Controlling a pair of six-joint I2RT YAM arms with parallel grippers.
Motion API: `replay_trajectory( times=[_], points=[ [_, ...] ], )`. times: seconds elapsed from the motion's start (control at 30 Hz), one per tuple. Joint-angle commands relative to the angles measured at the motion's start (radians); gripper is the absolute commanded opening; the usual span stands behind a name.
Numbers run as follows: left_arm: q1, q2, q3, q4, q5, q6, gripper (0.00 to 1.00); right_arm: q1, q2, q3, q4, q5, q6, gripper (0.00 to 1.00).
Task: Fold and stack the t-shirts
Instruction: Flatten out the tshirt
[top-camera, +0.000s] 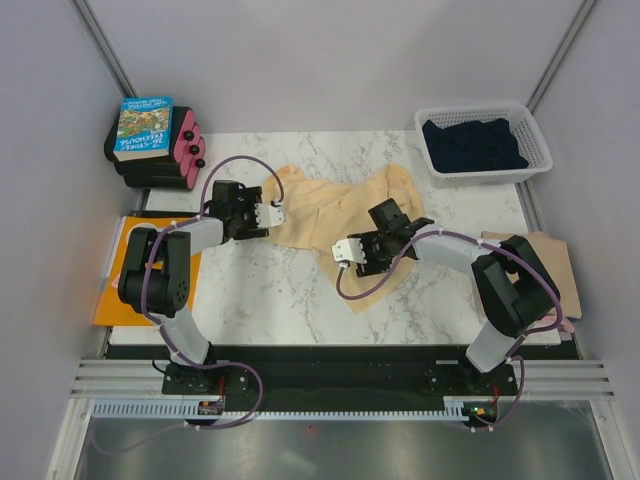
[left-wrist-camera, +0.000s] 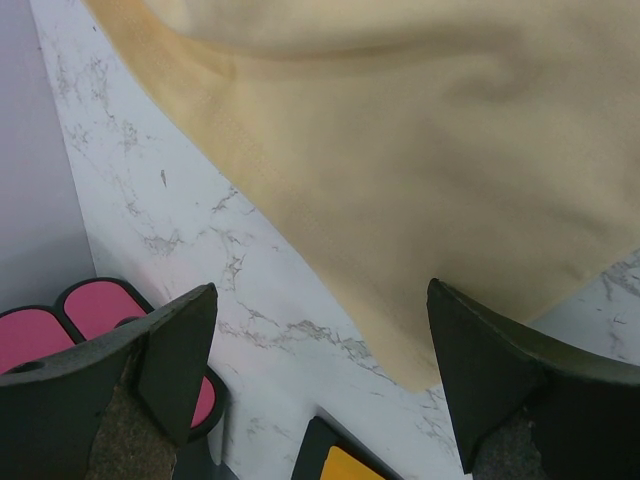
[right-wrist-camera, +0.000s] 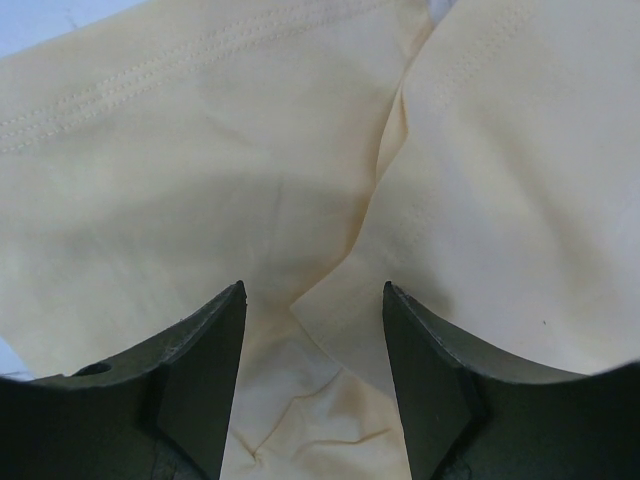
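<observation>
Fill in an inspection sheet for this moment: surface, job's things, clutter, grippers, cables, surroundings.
Surface: white marbled table, no spills seen.
Job's things: pale yellow t-shirt crumpled mid-table; dark navy shirt in a white basket; tan shirt at the right edge.
Clutter: orange sheet at the left edge; book on stacked black cases.
Grippers: left gripper, jaws open, at the yellow shirt's corner; right gripper, jaws open, over its folds.
Cables: purple cables loop beside both arms.
Surroundings: plain pale walls.
</observation>
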Motion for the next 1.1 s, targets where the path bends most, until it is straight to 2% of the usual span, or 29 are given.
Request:
replay_trajectory(
  times=[0.0, 0.17, 0.37, 0.43, 0.5, 0.63, 0.77, 0.83, 0.87, 0.97, 1.07],
  points=[
    [-0.003, -0.003, -0.008, 0.012, 0.0, -0.028, 0.92, -0.001, -0.016, -0.03, 0.073, 0.038, 0.008, 0.65],
    [-0.003, 0.0, -0.002, 0.007, 0.001, -0.028, 0.92, -0.009, -0.039, -0.09, 0.137, 0.084, -0.006, 0.64],
    [-0.003, 0.0, 0.0, -0.003, 0.006, -0.036, 0.92, -0.016, -0.039, -0.105, 0.206, 0.119, -0.007, 0.56],
    [-0.003, 0.0, 0.0, -0.006, 0.006, -0.039, 0.92, -0.018, -0.039, -0.102, 0.217, 0.127, -0.004, 0.5],
    [-0.003, -0.001, -0.002, -0.008, 0.006, -0.04, 0.92, -0.019, -0.04, -0.093, 0.216, 0.13, -0.009, 0.45],
    [-0.003, -0.001, 0.0, -0.008, 0.004, -0.048, 0.92, -0.019, -0.046, -0.046, 0.153, 0.113, -0.011, 0.43],
    [-0.005, 0.003, 0.006, -0.009, 0.006, -0.056, 0.92, -0.021, -0.047, 0.0, 0.116, 0.101, -0.02, 0.22],
    [-0.005, 0.008, 0.011, -0.009, 0.006, -0.068, 0.92, -0.021, -0.046, 0.017, 0.098, 0.103, -0.037, 0.18],
    [-0.005, 0.007, 0.015, -0.009, 0.006, -0.069, 0.92, -0.021, -0.04, 0.025, 0.093, 0.101, -0.037, 0.11],
    [-0.005, 0.011, 0.018, -0.009, 0.009, -0.076, 0.92, -0.021, -0.033, 0.053, 0.079, 0.106, -0.038, 0.0],
    [-0.003, 0.014, 0.017, -0.009, 0.007, -0.082, 0.92, -0.021, -0.027, 0.063, 0.073, 0.109, -0.044, 0.0]
  ],
)
